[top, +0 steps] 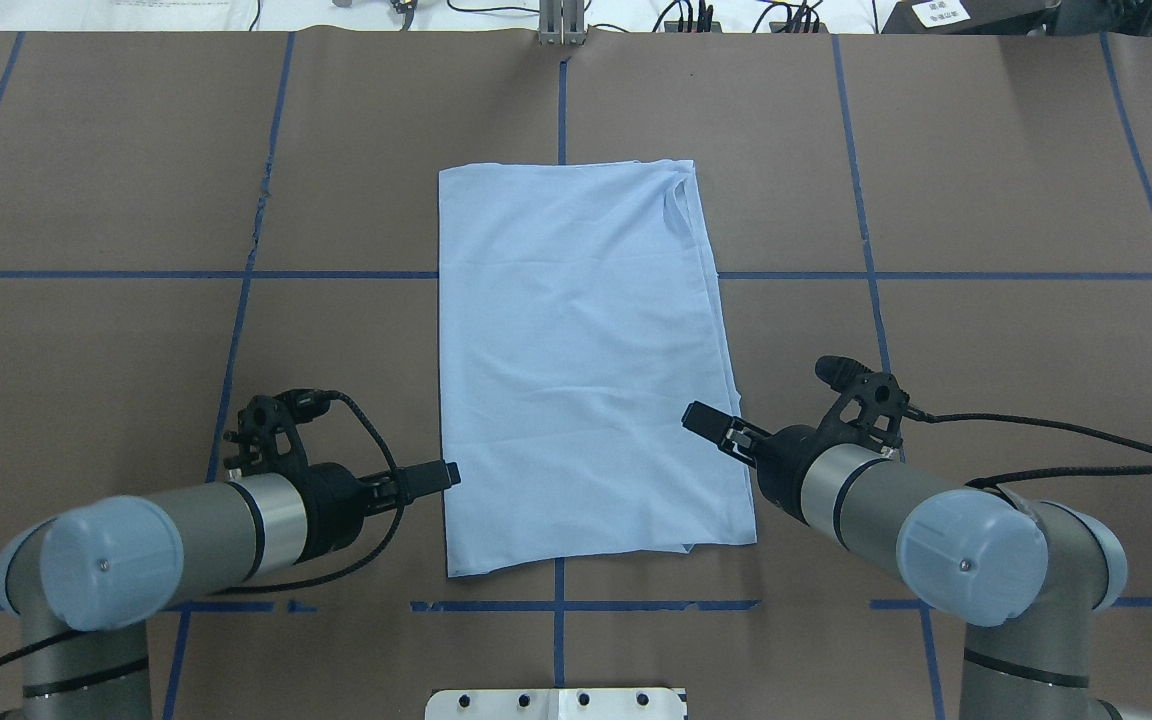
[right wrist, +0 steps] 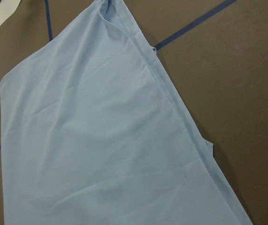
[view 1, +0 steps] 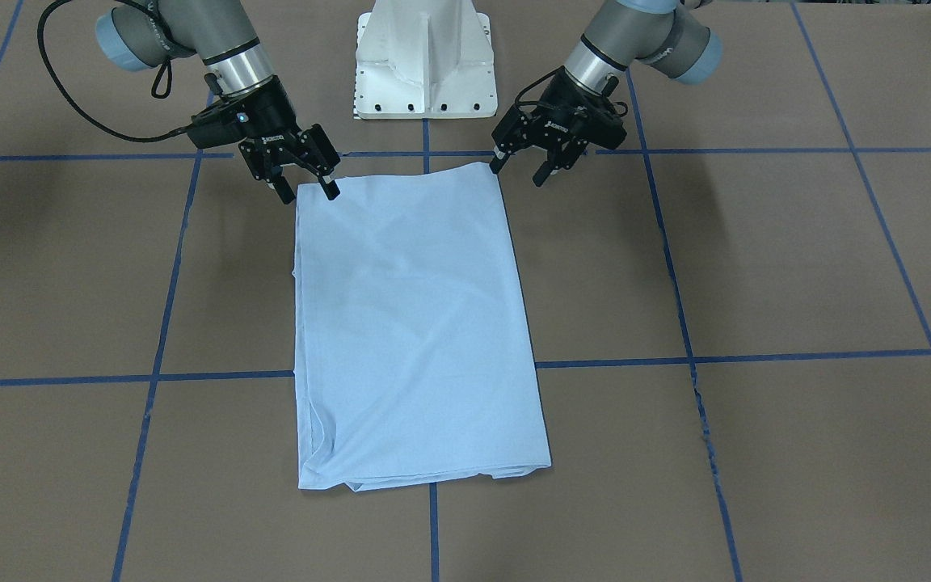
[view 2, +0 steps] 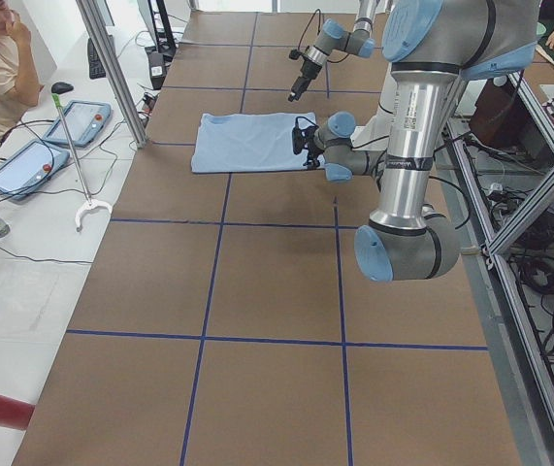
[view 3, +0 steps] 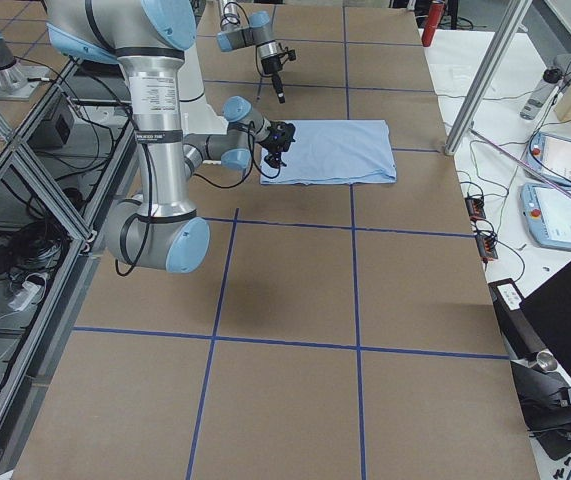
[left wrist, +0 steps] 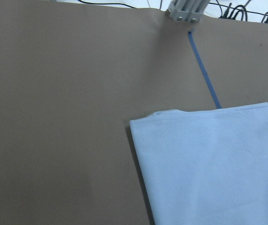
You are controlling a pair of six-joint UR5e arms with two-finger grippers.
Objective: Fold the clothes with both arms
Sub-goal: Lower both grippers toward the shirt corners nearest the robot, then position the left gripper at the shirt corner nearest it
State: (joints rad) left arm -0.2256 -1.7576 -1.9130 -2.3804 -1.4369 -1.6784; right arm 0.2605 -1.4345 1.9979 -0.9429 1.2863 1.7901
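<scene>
Light blue T-shirt [view 1: 417,323], folded to a long rectangle, flat on the brown table [view 1: 797,259]. Its long axis runs straight away from the robot, and its near short edge lies between the two grippers. We find the left gripper [view 1: 520,171] and the right gripper [view 1: 308,192] each at one near corner, about equally close, with jaws parted and holding nothing; neither fingertip touches the cloth. The fabric is thin, soft and faintly creased, with stacked layers showing at the far edge. We judge the next fold to run end over end, away from the robot.
</scene>
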